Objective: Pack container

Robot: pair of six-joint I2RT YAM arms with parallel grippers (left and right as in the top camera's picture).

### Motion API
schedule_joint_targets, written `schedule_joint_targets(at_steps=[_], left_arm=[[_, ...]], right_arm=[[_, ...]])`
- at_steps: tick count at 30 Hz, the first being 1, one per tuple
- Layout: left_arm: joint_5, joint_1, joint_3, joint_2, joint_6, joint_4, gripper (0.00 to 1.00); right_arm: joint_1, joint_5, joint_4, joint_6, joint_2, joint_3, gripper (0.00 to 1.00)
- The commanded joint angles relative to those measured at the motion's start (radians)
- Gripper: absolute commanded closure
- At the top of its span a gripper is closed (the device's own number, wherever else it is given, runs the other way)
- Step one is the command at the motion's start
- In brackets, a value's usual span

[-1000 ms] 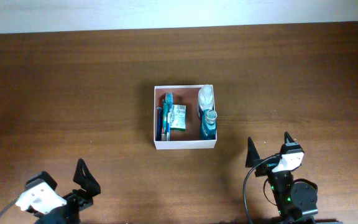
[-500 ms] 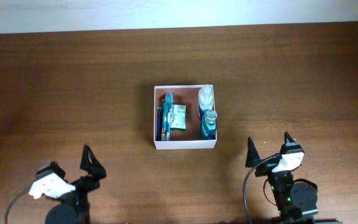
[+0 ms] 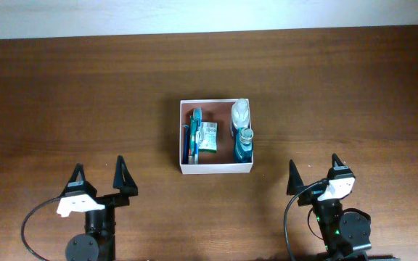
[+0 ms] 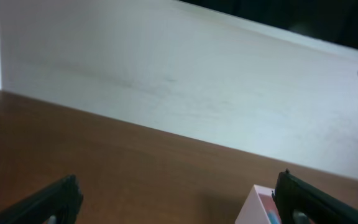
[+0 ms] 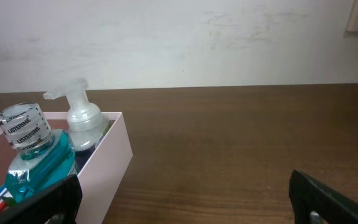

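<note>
The container (image 3: 215,170), a square shallow white-walled box with a reddish-brown inside, sits at the table's middle. It holds a blue toothbrush pack (image 3: 194,136), a small green packet (image 3: 209,135), a teal mouthwash bottle (image 3: 243,148) and a clear pump bottle (image 3: 239,113). My left gripper (image 3: 99,175) is open and empty at the front left, well short of the box. My right gripper (image 3: 313,172) is open and empty at the front right. The right wrist view shows the mouthwash bottle (image 5: 33,155), the pump bottle (image 5: 81,119) and the box wall (image 5: 107,165). The left wrist view shows a box corner (image 4: 257,205).
The brown wooden table (image 3: 85,94) runs to a white wall (image 3: 194,14) at the back. Both arm bases stand at the front edge, left (image 3: 85,246) and right (image 3: 339,232).
My left arm has swung right and turned so that its open fingers now point toward the back of the table. The right arm and the box contents have not moved.
</note>
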Motion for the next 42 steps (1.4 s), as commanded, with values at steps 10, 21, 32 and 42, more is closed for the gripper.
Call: schedule_joint_targets(at_steps=[10, 21, 32, 42], left_arm=[[0.039, 0.000, -0.073, -0.008, 0.194, -0.048, 0.01], [0.043, 0.036, -0.073, -0.009, 0.249, -0.096, 0.01], [0.042, 0.036, -0.073, -0.008, 0.249, -0.096, 0.01], [0.042, 0.036, -0.073, -0.008, 0.249, -0.096, 0.01]], right_arm=[[-0.010, -0.006, -0.006, -0.003, -0.011, -0.007, 0.02], [-0.010, -0.006, -0.006, -0.003, -0.011, -0.007, 0.02], [-0.010, -0.006, -0.006, -0.003, -0.011, -0.007, 0.02], [-0.010, -0.006, -0.006, -0.003, -0.011, -0.007, 0.02]])
